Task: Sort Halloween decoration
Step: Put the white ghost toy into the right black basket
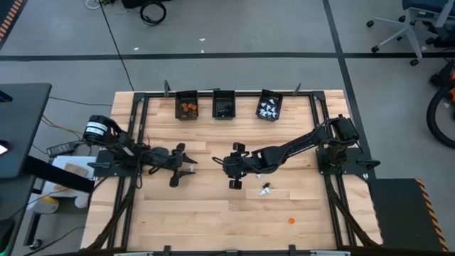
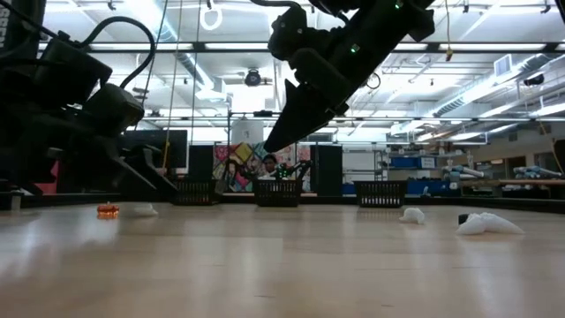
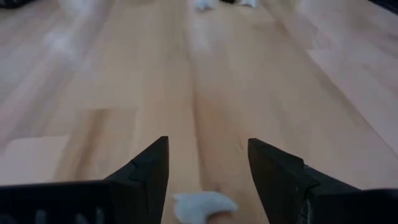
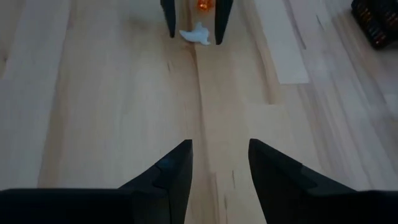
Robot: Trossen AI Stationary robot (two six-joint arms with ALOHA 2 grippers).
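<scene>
The Halloween decoration is scattered as tiny trinkets on the wooden table. One white trinket (image 3: 202, 204) lies flat between my left gripper's (image 3: 208, 149) open fingers, touching neither. The right wrist view shows the same white trinket (image 4: 196, 34), with an orange one (image 4: 204, 5) behind it. In the high view my left gripper (image 1: 183, 165) is left of centre and my right gripper (image 1: 229, 166) faces it, open, hovering over bare wood. More white trinkets (image 1: 265, 188) and an orange one (image 1: 291, 220) lie nearer the near edge.
Three small black bins stand in a row at the far edge: one with orange pieces (image 1: 187, 105), one with black pieces (image 1: 224, 105), one with white pieces (image 1: 269, 105). Black frame rails (image 1: 138, 121) run along both sides. A person shows far behind the bins in the low view.
</scene>
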